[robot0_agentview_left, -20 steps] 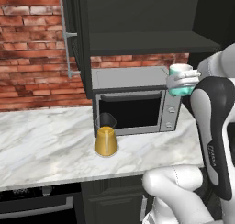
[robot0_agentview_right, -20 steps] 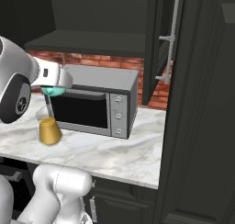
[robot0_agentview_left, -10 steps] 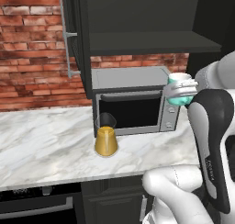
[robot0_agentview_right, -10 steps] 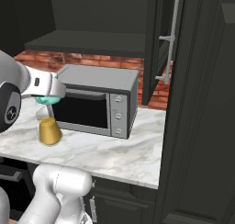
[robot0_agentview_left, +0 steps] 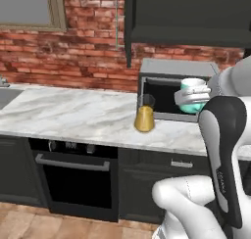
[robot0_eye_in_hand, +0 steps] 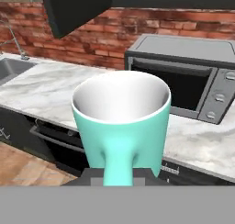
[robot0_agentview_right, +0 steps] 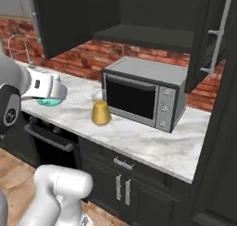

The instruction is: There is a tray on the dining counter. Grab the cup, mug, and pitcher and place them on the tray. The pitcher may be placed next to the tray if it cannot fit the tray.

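Note:
My gripper (robot0_agentview_left: 194,94) is shut on the handle of the light teal mug (robot0_agentview_left: 192,100) and carries it upright in the air, in front of the microwave. From the right base the mug (robot0_agentview_right: 47,100) hangs over the counter's front edge, left of the pitcher. In the hand view the mug (robot0_eye_in_hand: 121,122) is close up with its white inside showing, and the gripper (robot0_eye_in_hand: 118,176) clamps its handle. The amber-gold pitcher (robot0_agentview_left: 144,118) (robot0_agentview_right: 100,112) stands on the marble counter before the microwave. The tray, cup and dining counter are out of view.
A grey microwave (robot0_agentview_left: 171,88) (robot0_agentview_right: 143,93) (robot0_eye_in_hand: 193,71) sits on the marble counter (robot0_agentview_left: 73,115) against the brick wall. Dark cabinets hang above it. An oven (robot0_agentview_left: 73,179) is under the counter, and a sink (robot0_eye_in_hand: 9,67) with a faucet (robot0_agentview_right: 18,42) lies to the left.
The whole picture has shifted, so the base has moved: counter, microwave and pitcher slid right in both base views. The mug stays in the gripper, a little lower.

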Motion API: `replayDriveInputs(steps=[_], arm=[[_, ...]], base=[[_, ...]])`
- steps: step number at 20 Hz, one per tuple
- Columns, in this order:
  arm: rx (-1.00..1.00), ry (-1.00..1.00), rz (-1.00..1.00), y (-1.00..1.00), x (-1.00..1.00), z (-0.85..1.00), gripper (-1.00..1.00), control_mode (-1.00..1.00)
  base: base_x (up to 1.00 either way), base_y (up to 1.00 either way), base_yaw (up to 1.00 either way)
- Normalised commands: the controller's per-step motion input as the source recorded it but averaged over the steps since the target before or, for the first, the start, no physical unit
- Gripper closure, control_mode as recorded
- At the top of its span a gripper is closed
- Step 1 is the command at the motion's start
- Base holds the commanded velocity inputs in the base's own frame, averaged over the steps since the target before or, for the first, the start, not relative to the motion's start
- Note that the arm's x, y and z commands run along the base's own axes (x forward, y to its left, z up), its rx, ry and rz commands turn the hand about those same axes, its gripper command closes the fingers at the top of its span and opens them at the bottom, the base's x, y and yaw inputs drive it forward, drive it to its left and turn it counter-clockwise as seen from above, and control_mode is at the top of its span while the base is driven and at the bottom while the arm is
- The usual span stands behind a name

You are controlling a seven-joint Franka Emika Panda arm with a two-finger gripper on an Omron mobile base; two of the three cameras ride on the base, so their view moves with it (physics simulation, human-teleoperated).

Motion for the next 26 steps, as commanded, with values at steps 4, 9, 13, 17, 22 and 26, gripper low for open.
replayDriveInputs(steps=[4,9,13,17,22,26], arm=[[0.0,0.0,0.0,0.0,0.0,0.0,1.0,1.0],[0.0,0.0,0.0,0.0,0.0,0.0,1.0,1.0],[0.0,0.0,0.0,0.0,0.0,0.0,1.0,1.0],[0.0,0.0,0.0,0.0,0.0,0.0,1.0,1.0],[0.0,0.0,0.0,0.0,0.0,0.0,1.0,1.0],[0.0,0.0,0.0,0.0,0.0,0.0,1.0,1.0]], base=[[-0.39,0.19,0.96],[-0.03,0.14,0.96],[0.26,0.01,0.85],[0.59,0.11,0.71],[0.99,0.17,0.19],[1.0,0.3,0.11]])
